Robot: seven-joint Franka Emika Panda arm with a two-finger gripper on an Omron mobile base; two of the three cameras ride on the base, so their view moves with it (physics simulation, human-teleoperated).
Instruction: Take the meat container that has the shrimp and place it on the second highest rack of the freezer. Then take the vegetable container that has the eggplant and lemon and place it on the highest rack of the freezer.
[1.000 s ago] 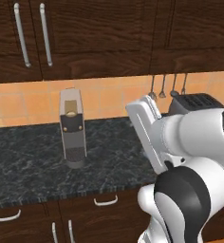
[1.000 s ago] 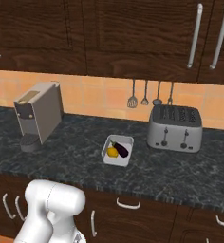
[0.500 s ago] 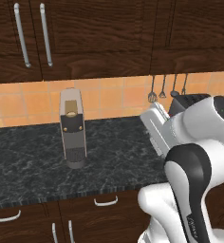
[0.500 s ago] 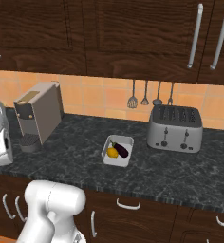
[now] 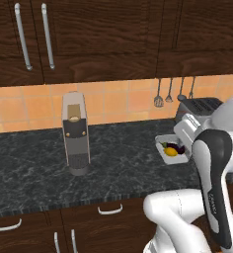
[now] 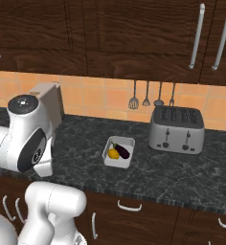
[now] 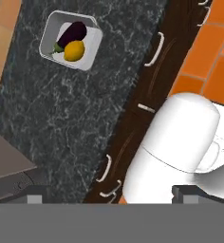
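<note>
The vegetable container [image 6: 118, 152] is a small white tray on the dark counter, left of the toaster. It holds a dark purple eggplant [image 6: 122, 151] and a yellow lemon [image 6: 113, 153]. In the left base view the same container [image 5: 173, 150] sits at the right, partly behind my arm. From the hand view the container [image 7: 71, 40] lies far off at the top left, with the eggplant [image 7: 72, 32] and lemon [image 7: 74, 51] side by side. My gripper [image 7: 109, 197] is high above the counter's front edge, open and holding nothing. The meat container with the shrimp and the freezer are out of view.
A silver toaster [image 6: 177, 129] stands right of the tray. A grey coffee machine [image 5: 75, 133] stands further left on the counter. Several utensils [image 6: 146, 95] hang on the orange tiled wall. Dark cabinets run above and below the counter [image 6: 86, 143].
My arm has swung: its upper part moved right in the left base view, uncovering the tray, and entered the right base view at the left. The counter's things stayed put.
</note>
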